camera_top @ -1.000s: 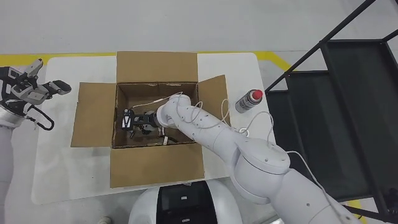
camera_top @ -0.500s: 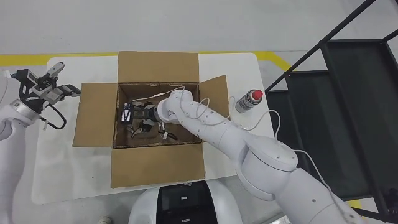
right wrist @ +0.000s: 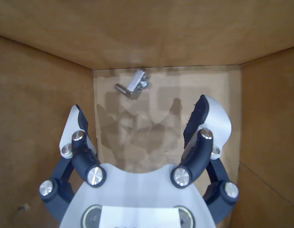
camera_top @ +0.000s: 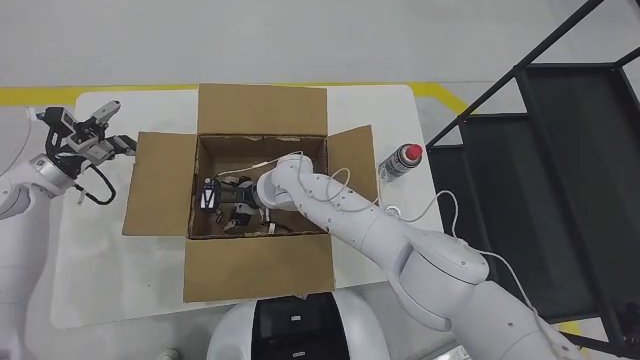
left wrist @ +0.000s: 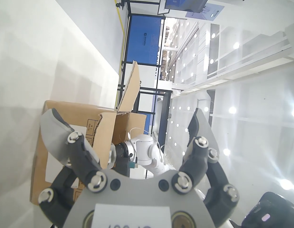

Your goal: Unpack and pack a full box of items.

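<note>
A white bench (camera_top: pixel 100 250) stands on a pale grey floor marked with a yellow line (camera_top: pixel 100 90); a black metal stair frame (camera_top: pixel 540 140) stands off its right end. An open cardboard box (camera_top: pixel 262 108) sits mid-bench with all four flaps folded outward. The right arm is lowered into the box, with the right hand (camera_top: pixel 212 197) near the left inner wall. In the right wrist view this hand (right wrist: pixel 140 105) is spread wide with nothing between its fingers (right wrist: pixel 204 110), just above the box floor. One small metal bracket with a stub pin (right wrist: pixel 134 85) lies on that floor against the wall ahead of the hand, apart from the fingers. The left hand (camera_top: pixel 117 127) hovers over the bench just beyond the box's left flap; in its wrist view it (left wrist: pixel 123 115) is likewise wide and holds nothing, pointing at the box's outer side (left wrist: pixel 66 124). A red-capped spray can (camera_top: pixel 400 160) lies on the bench beside the right flap.
</note>
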Robot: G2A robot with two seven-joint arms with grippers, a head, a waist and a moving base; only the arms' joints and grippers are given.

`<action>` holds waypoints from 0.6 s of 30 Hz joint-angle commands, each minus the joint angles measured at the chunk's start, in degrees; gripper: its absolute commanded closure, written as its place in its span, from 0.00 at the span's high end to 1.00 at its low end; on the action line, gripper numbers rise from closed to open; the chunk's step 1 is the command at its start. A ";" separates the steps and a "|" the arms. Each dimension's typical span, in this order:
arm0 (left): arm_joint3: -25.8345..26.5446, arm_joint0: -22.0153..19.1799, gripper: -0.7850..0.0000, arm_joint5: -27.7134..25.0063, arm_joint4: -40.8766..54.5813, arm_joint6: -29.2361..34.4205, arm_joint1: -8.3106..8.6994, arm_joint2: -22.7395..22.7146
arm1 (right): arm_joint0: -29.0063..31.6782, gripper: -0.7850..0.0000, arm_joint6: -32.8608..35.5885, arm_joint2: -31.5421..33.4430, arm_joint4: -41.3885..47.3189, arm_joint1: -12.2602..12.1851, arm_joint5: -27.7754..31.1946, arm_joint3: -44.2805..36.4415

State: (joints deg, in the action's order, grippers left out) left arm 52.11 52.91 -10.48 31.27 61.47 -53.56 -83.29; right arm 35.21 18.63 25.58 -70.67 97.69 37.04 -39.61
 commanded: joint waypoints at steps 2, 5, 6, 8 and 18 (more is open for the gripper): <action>-0.77 0.35 1.00 -0.98 1.07 -0.25 0.27 -1.49 | 0.85 1.00 -0.20 -0.17 -0.45 0.26 -1.15 -0.44; -0.70 1.16 1.00 -1.68 2.68 0.71 0.58 -3.10 | 1.25 1.00 -1.08 -0.27 -0.93 0.65 -2.54 0.10; -0.50 1.47 1.00 -1.66 2.77 0.80 0.69 -3.50 | 1.29 1.00 -1.43 -0.27 -1.13 0.80 -3.16 0.41; -0.03 2.09 1.00 -1.69 2.87 0.86 0.89 -4.22 | 1.27 1.00 -1.96 -0.39 -1.54 1.12 -3.80 1.14; 2.71 4.19 1.00 -1.23 3.30 0.55 1.14 -5.27 | 0.04 1.00 -3.51 -1.08 -2.26 3.54 -4.97 5.48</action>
State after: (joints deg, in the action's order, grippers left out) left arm 54.61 56.94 -11.78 34.54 62.06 -52.43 -88.49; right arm 35.40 15.30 24.56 -72.93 100.96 32.12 -34.61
